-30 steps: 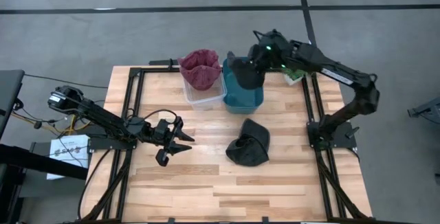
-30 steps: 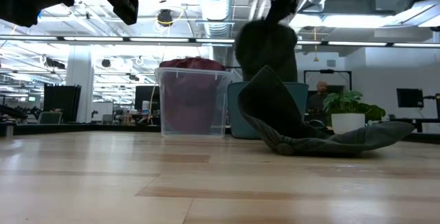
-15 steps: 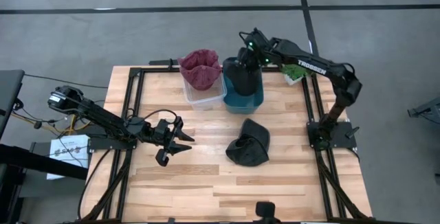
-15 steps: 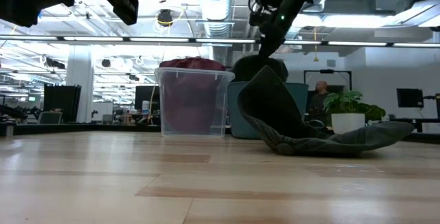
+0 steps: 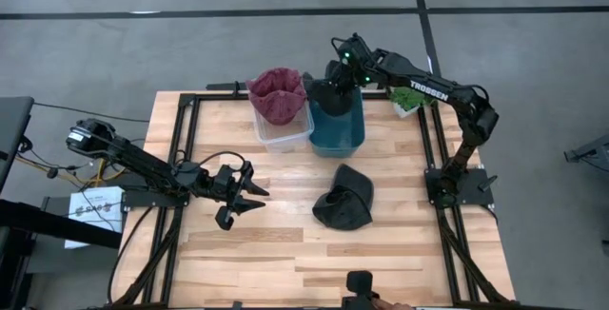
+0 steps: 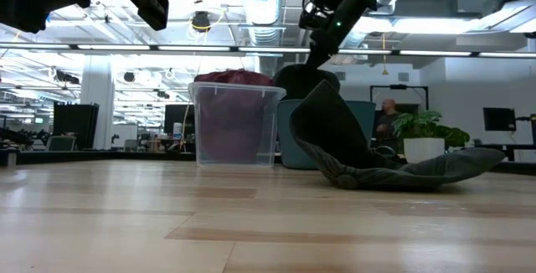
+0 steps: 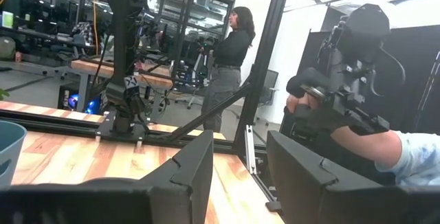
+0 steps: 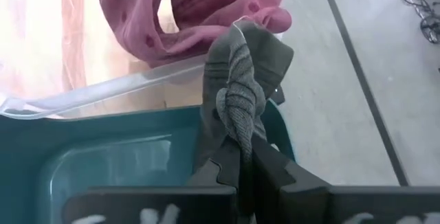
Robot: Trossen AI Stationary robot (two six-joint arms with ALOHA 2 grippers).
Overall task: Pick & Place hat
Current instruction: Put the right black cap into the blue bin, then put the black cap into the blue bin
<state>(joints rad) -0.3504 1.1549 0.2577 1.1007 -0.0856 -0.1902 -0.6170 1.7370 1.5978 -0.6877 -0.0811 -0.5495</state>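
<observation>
The right end effector (image 5: 335,80), pinching a dark hat (image 5: 335,96), hangs it over the teal bin (image 5: 337,137) at twelve o'clock; the left end effector (image 5: 249,196), spread, idles at nine.

A dark hat (image 6: 368,160) lies crumpled on the table (image 6: 251,223) (clear bin (image 6: 234,126) behind, holding maroon cloth (image 6: 233,78)).
</observation>
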